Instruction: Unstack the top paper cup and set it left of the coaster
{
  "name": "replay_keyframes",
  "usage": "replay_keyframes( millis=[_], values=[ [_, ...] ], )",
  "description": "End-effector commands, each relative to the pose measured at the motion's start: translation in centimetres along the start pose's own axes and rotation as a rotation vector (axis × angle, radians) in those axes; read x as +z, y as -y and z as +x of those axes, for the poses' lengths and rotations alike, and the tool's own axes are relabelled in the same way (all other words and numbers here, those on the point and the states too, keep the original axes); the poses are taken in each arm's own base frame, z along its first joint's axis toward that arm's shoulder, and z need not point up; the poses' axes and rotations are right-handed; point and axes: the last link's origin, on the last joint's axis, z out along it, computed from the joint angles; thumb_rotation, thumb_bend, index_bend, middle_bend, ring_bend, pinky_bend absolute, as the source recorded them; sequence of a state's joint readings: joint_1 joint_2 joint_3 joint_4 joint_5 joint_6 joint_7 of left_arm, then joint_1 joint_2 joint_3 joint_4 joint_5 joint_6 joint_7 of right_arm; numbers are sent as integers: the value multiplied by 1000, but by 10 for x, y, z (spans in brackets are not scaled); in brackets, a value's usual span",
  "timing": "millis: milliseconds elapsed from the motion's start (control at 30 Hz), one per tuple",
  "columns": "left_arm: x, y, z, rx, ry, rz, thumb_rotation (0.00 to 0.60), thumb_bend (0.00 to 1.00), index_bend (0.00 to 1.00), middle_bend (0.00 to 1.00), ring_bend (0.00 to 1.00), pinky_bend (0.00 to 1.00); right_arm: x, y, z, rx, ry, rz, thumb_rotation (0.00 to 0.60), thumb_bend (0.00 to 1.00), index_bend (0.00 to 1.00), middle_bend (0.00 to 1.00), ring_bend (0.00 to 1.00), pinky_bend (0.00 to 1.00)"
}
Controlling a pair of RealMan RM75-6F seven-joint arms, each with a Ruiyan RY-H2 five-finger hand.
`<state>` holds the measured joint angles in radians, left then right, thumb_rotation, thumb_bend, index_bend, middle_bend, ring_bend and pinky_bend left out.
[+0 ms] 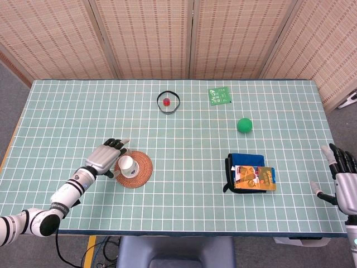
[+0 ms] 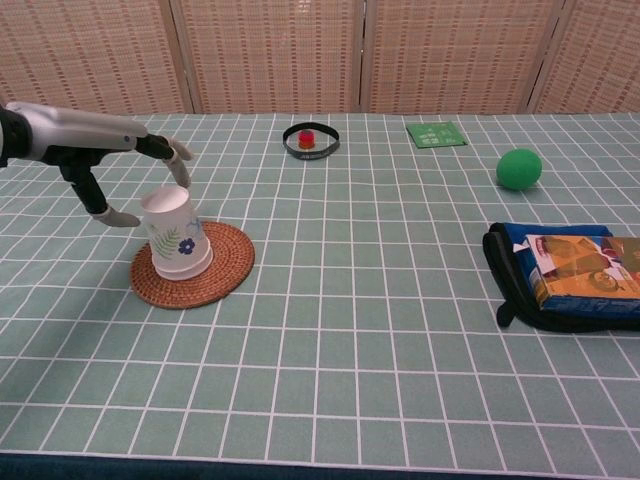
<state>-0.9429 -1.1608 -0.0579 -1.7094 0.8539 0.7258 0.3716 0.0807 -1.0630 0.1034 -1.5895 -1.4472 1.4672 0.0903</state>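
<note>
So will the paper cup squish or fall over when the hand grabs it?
Probably squishes if squeezed hard: the cup looks like thin paper. It is upside down, wide rim on the coaster, so it likely won't tip easily. It is likely light enough to slide when the left hand nudges it.

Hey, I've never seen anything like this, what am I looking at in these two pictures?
A two-armed robot with human-like hands works at a tiled table. One picture looks down from its head, the other forward from its chest. The left hand hovers open beside the upside-down paper cup stack on a woven coaster, holding nothing. The right hand waits open at the table's edge. Also there: a green ball, a green card, a black ring around a red object, and a snack packet on a blue pouch.
</note>
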Motion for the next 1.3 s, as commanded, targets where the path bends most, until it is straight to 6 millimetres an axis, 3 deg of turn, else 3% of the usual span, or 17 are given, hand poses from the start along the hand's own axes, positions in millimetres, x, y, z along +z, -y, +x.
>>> replay_keyframes(
  millis=[33, 1300],
  values=[
    [0, -1, 1, 1, -3, -3, 600, 335, 259, 0, 0, 0, 0, 0, 0, 1, 0, 0, 600, 254, 0, 0, 0, 0],
    [4, -11, 7, -4, -17, -24, 600, 334, 401, 0, 0, 0, -2, -2, 1, -3, 0, -7, 600, 254, 0, 0, 0, 0]
  ],
)
